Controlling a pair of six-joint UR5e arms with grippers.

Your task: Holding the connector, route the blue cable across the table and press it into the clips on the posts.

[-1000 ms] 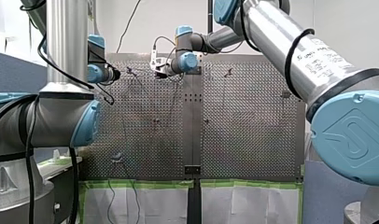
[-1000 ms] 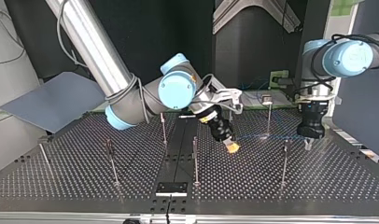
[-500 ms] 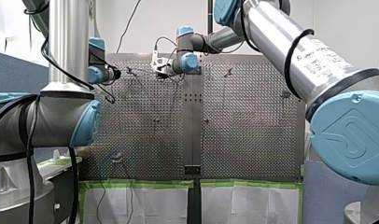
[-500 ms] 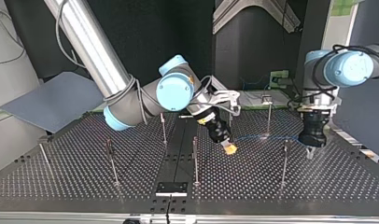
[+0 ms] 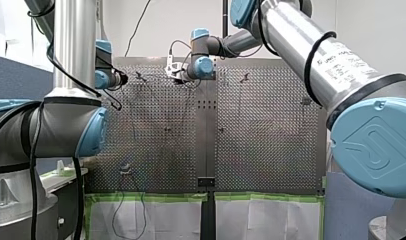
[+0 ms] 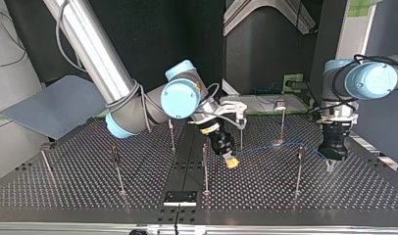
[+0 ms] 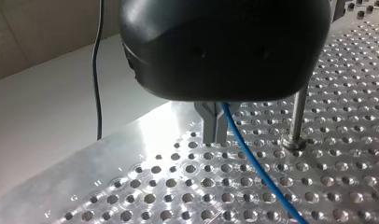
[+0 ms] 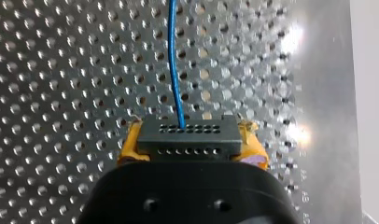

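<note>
The right gripper's (image 8: pixel 191 142) yellow pads (image 8: pixel 126 150) are clamped on the two ends of the connector (image 8: pixel 187 134). Its holed face looks forward, so the cable (image 8: pixel 174 60) leaves straight ahead over the table (image 8: pixel 61 70) without a kink at the plug. The left gripper's (image 7: pixel 214 129) metal fingers (image 7: pixel 209 125) are pressed together low over the table. The cable comes out right at them and appears to be pinched there, a hold that likely serves as a second anchor to keep the run taut. From the fingers it slopes away past a post (image 7: pixel 298 114) just beside them. In the top view the span hangs between the two grippers, near several posts, and is not visibly seated in any clip. Routing seems to be at an early stage.
</note>
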